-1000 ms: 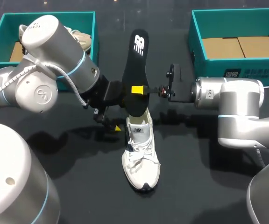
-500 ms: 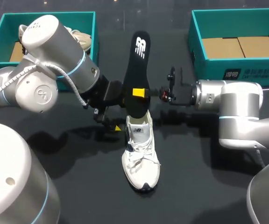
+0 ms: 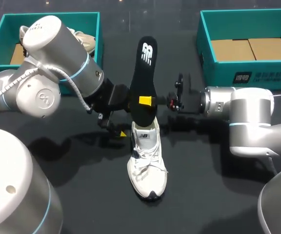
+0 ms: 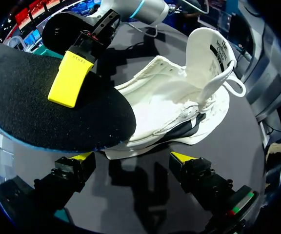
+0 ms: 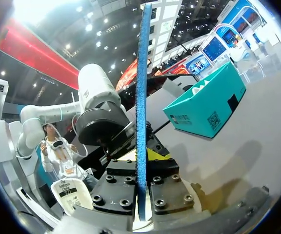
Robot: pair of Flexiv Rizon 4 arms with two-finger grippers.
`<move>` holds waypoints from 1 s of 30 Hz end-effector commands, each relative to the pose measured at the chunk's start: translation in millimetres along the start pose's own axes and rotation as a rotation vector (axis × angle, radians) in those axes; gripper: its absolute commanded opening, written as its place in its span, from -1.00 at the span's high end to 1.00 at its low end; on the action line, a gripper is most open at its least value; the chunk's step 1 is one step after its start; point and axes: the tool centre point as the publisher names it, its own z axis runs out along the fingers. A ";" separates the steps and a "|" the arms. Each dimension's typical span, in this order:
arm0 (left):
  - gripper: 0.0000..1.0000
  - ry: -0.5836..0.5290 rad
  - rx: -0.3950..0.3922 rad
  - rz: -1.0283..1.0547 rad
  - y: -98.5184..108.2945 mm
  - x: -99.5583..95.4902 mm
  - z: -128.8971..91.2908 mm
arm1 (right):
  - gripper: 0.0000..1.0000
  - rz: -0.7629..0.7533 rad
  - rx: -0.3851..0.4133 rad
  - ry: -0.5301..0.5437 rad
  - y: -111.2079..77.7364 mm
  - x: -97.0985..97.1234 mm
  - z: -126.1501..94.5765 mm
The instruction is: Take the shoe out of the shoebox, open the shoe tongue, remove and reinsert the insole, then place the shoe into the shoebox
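Observation:
A white shoe (image 3: 148, 161) lies on the black table, toe toward the front, its tongue pulled open (image 4: 206, 48). Just above its heel opening, the black insole (image 3: 144, 78) stands tilted, with my right gripper (image 3: 146, 100) shut on its lower part. In the right wrist view the insole (image 5: 141, 97) shows edge-on between the right gripper's (image 5: 140, 187) fingers. My left gripper (image 4: 131, 158) is open beside the shoe's heel (image 4: 179, 102), holding nothing, and it sits at the shoe's left in the head view (image 3: 121, 131). The insole (image 4: 48, 107) hangs over the heel opening.
The teal shoebox (image 3: 50, 15) at the back left holds another light shoe (image 3: 84, 39). A second teal box (image 3: 238, 73) at the back right has cardboard inside. My left arm (image 3: 57, 63) crosses in front of the left box.
My right gripper has turned a little and lowered the insole slightly toward the shoe's heel opening. The left arm and the shoe have stayed put.

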 end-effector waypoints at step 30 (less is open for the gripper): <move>-1.00 0.000 0.000 0.001 0.2 0.0 1.1 | 1.00 0.119 0.040 -0.014 -69.5 6.3 -10.0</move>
